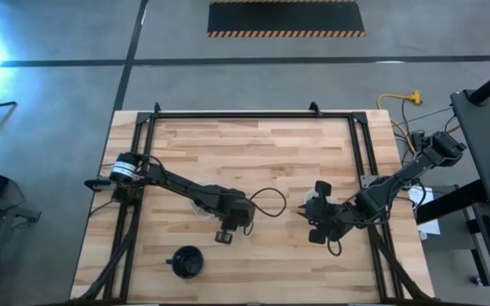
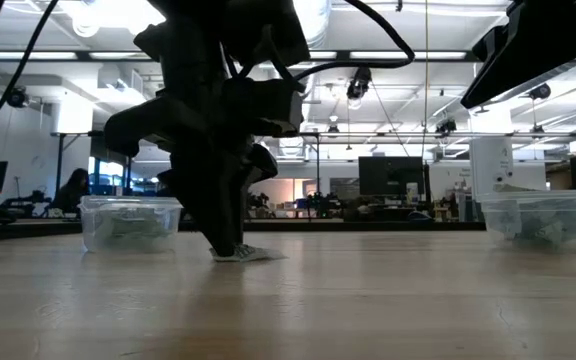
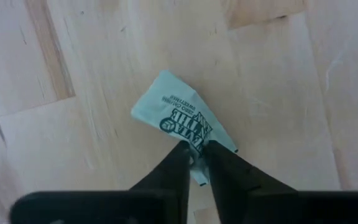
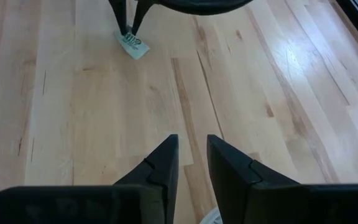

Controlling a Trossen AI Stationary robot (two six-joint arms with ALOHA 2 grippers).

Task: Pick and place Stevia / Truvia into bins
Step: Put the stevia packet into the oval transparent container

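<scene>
My left end effector (image 3: 194, 152) is pinched on one end of a pale green Stevia packet (image 3: 179, 118), which lies flat on the desk (image 3: 278, 93), not yet lifted. My right end effector (image 4: 191, 155) hovers nearby, fingers slightly parted, empty. Both clear bins (image 2: 128, 222) (image 2: 540, 215) already hold packets; this one remains to be binned. Only the low view shows the bins' contents; only the wrist view shows the packet's printing.

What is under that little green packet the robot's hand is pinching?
Bare wooden table lies under the packet, which the left hand pinches by one end. Whatever lies beneath its flat middle is covered.
</scene>
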